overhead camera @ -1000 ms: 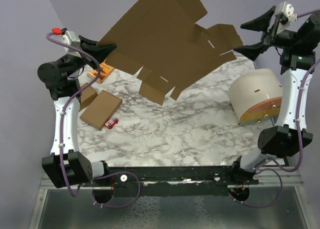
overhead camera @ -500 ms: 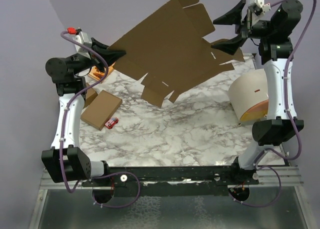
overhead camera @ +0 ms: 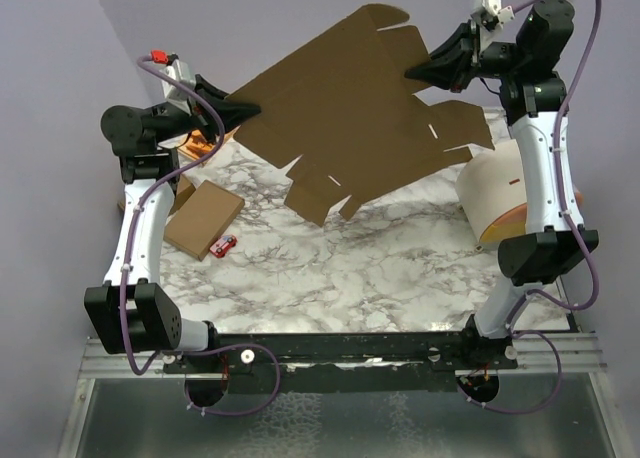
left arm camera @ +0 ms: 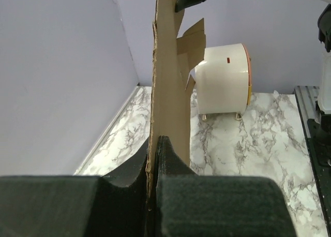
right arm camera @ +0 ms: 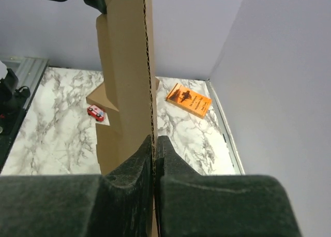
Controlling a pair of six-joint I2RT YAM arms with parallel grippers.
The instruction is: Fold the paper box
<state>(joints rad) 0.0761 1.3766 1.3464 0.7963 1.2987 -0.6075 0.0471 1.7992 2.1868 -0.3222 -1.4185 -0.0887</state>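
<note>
Paper box [overhead camera: 350,118]: flat unfolded brown sheet, held in air above back of marble worktop [overhead camera: 380,268], tilted, small flaps along lower edge. Left gripper [overhead camera: 252,109]: jaws clamped on sheet's left edge. Right gripper [overhead camera: 412,72]: jaws pinched tight on sheet's upper right part. Both wrist views: cardboard edge-on between jaws. On worktop: small flat cardboard box [overhead camera: 203,218] at left, red toy car [overhead camera: 225,244] at its near corner; orange book [right arm camera: 189,100] near left wall; white round container [overhead camera: 505,193] at right.
</note>
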